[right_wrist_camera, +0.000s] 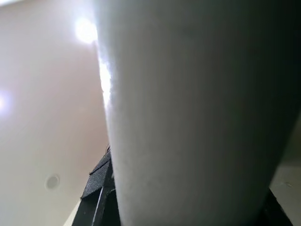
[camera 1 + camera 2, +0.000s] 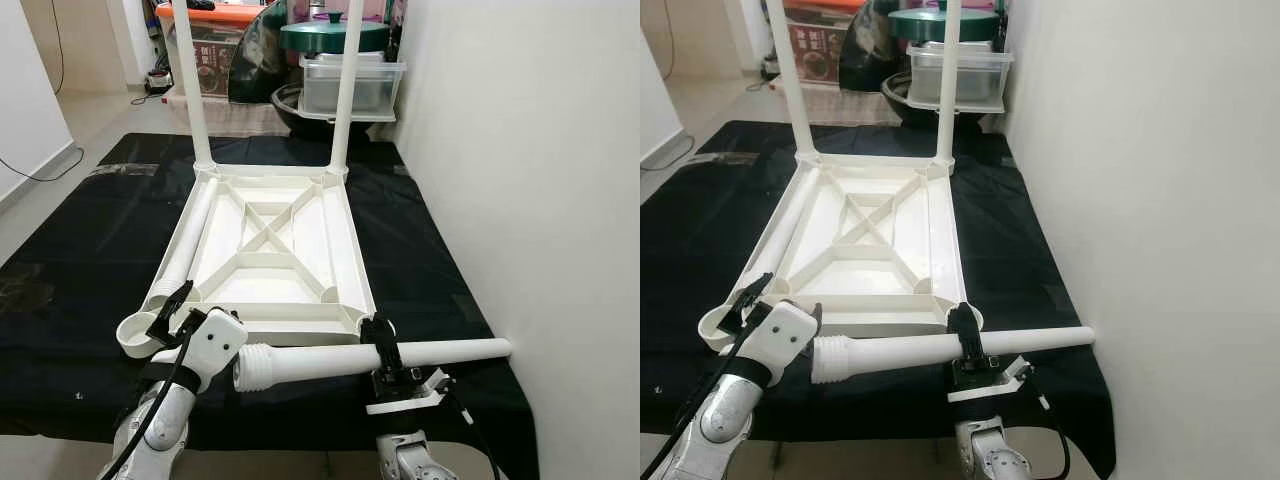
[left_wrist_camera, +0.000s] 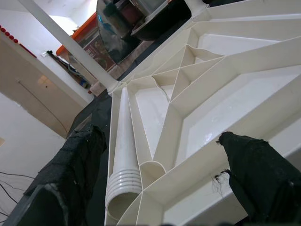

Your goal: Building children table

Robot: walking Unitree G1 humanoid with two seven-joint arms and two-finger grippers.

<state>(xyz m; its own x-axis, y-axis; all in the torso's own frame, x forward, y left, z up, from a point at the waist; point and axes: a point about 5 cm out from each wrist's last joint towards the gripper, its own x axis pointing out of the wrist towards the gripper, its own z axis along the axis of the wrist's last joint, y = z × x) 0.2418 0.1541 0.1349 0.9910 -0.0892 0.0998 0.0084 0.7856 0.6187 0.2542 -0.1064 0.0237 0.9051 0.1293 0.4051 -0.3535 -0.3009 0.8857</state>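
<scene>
Low in the frame, the right gripper (image 2: 382, 344) clamps a loose leg (image 2: 370, 358) lying crosswise. The left gripper (image 2: 168, 318), fingers apart, hovers at the upturned table top's (image 2: 268, 250) lower-left corner.

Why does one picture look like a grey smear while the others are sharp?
In the right wrist view the table leg held by the right hand sits against the lens, out of focus and backlit by ceiling glare; both eye views are evenly lit and sharp; the left wrist view is crisp on the tabletop.

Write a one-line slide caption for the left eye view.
Right gripper holds a white table leg crosswise before the upturned tabletop; two legs already stand, left gripper open beside its corner.
</scene>
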